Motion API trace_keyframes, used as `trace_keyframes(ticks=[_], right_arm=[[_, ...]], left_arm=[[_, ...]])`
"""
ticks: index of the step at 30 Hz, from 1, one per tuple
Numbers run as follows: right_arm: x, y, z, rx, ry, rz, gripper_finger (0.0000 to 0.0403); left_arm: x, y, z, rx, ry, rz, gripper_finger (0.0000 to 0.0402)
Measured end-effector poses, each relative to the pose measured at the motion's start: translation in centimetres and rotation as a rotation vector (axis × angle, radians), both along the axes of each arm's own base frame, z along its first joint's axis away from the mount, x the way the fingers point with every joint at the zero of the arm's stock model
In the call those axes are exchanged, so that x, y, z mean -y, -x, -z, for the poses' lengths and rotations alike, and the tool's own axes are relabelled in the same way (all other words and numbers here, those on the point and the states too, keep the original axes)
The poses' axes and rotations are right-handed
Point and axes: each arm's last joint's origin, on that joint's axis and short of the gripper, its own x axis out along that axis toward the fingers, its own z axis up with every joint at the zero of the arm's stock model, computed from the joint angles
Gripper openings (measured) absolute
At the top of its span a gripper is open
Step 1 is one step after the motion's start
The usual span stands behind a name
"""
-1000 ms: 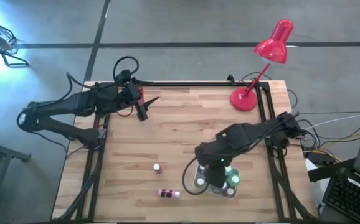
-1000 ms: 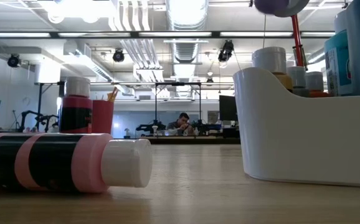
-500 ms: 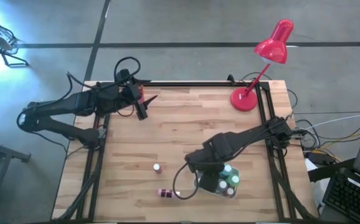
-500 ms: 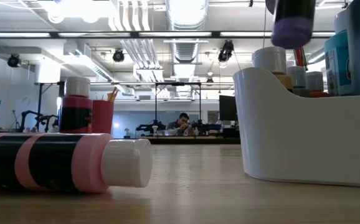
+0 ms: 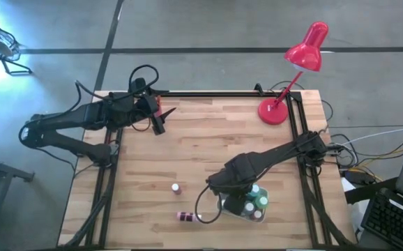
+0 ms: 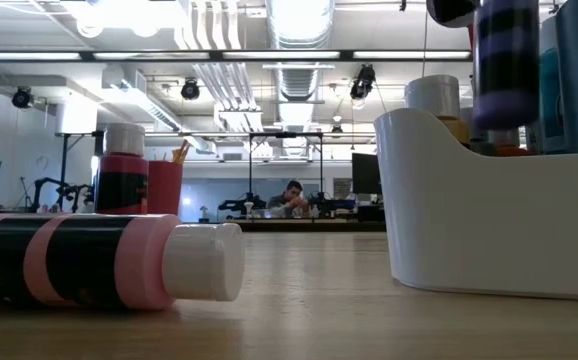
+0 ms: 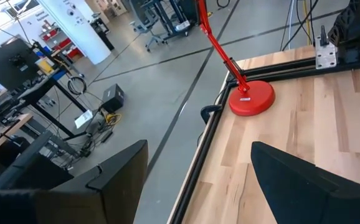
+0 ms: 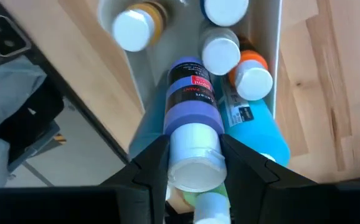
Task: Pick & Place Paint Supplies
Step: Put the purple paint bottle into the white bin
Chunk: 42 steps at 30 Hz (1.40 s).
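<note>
A purple paint bottle (image 8: 191,102) with a white cap and a black label hangs over the white caddy (image 6: 489,225), with my right gripper (image 8: 195,165) shut on it. The caddy (image 5: 259,213) stands near the table's front edge and holds several white-capped bottles, among them a teal one (image 8: 261,127). A pink bottle (image 6: 99,262) lies on its side on the wood left of the caddy, also in the high view (image 5: 188,217). A smaller bottle (image 5: 176,188) stands upright beyond it. My left gripper (image 5: 159,125) hovers open at the far left corner with nothing between its fingers. My right gripper pinches the purple bottle between its two fingers at the top end, on the white cap (image 8: 194,163). The fingers come from above, pointing down. The bottle hangs upright, cap up, its bottom end (image 6: 506,120) down among the caps of the bottles in the caddy.
A red desk lamp (image 5: 295,70) stands on its round base (image 7: 251,99) at the far right corner. A red cup-like thing (image 6: 165,187) shows behind the upright bottle (image 6: 123,170). Black rails (image 5: 208,93) run along the table's edges. Bare wood lies in the middle.
My right gripper has gone down over the caddy with the purple bottle, and a little toward the table's left. The bottle's bottom has sunk from above the caddy to the level of the other bottles' caps, staying upright.
</note>
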Motion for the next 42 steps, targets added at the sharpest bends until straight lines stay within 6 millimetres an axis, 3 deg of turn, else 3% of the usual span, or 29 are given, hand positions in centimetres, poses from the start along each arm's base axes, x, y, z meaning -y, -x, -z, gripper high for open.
trace_keyframes(ticks=[20,42], right_arm=[[0.1,0.3,4.4,-0.084,0.041,-0.033,0.0115],[0.1,0.2,5.7,-0.077,0.037,-0.037,0.0114]], left_arm=[[0.0,0.0,0.0,-0.001,0.001,-0.001,0.0289],[0.0,0.0,0.1,-0.012,0.005,-0.001,0.0289]])
